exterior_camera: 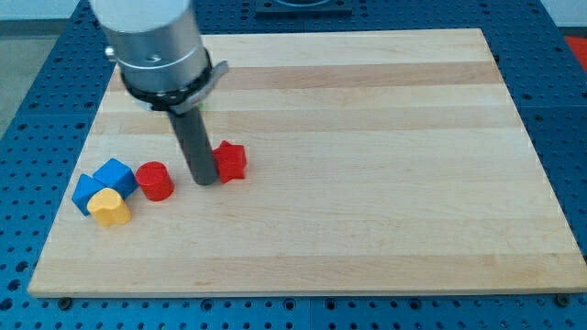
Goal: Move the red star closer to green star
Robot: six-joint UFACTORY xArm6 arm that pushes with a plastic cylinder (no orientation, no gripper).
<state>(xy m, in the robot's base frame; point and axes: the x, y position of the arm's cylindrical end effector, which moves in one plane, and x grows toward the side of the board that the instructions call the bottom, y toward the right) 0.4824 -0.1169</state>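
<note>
The red star (229, 160) lies on the wooden board (367, 183), left of centre. My tip (205, 181) rests on the board right against the star's left side. The green star does not show; the arm's grey body (156, 46) covers the upper left of the board where it stood.
A red cylinder (155, 181) lies left of my tip. Further left, near the board's left edge, two blue blocks (105, 181) and a yellow block (111, 208) sit clustered together.
</note>
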